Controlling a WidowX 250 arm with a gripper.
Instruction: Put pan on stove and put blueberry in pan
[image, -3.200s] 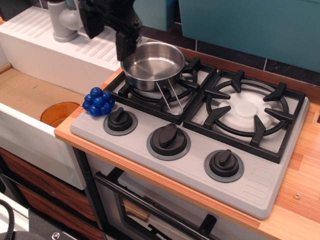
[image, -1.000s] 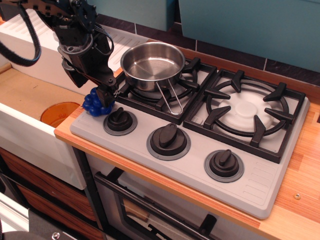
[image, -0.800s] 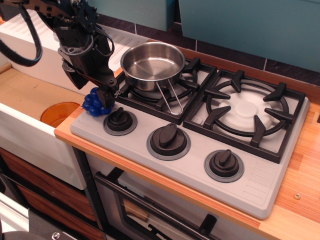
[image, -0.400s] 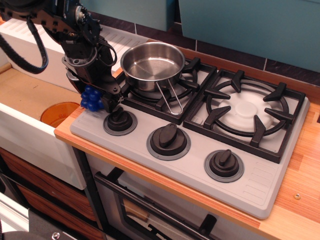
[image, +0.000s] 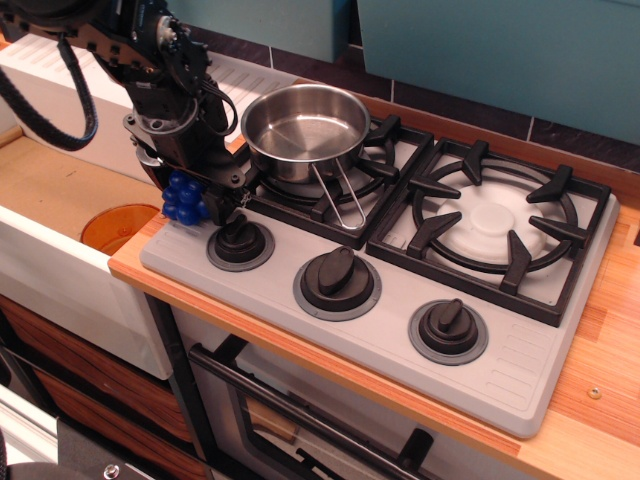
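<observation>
The shiny steel pan (image: 303, 122) stands upright on the left burner of the grey stove (image: 500, 370), its wire handle (image: 338, 198) pointing to the front. It holds nothing. My gripper (image: 196, 198) is at the stove's front left corner, just left of the pan, and is shut on the blueberry (image: 180, 197). The deep-blue cluster shows between the black fingers and sits slightly above the stove's corner. The arm covers part of the berry.
Three black knobs (image: 338, 281) line the stove's front. The right burner (image: 493, 222) is bare. A white sink with an orange bowl in it lies to the left, with a ribbed white drainboard (image: 70, 80) behind it. A wooden counter (image: 600, 400) surrounds the stove.
The arm came down from above the pan to the stove's left corner and closed on the blueberry. The berry has shifted slightly up and to the left off its resting spot.
</observation>
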